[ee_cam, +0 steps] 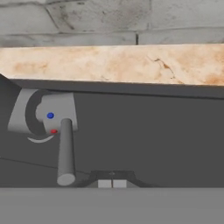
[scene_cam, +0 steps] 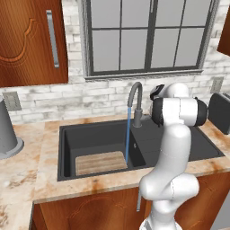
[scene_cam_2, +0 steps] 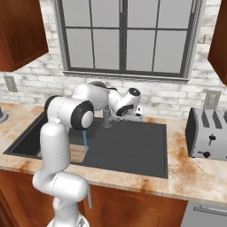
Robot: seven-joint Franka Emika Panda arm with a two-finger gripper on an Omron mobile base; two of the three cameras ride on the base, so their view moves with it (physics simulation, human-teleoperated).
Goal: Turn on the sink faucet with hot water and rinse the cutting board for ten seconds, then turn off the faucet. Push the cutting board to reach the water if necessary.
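A thin blue stream of water (scene_cam: pixel 127 137) runs down from the sink faucet (scene_cam: pixel 135 102) into the deep part of the black sink (scene_cam: pixel 188 148). The cutting board (scene_cam: pixel 100 162) lies flat on the bottom of the sink, just left of the stream. The gripper (ee_cam: pixel 111 183) has its jaws shut on nothing, right beside the faucet's little lever (ee_cam: pixel 65 151).

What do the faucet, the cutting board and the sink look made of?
Sink faucet: probably metal, plain dark grey, dull sheen. Cutting board: wood by its tan colour and striped grain. Sink: matte charcoal-black, uniform; stone composite or coated metal, unclear.
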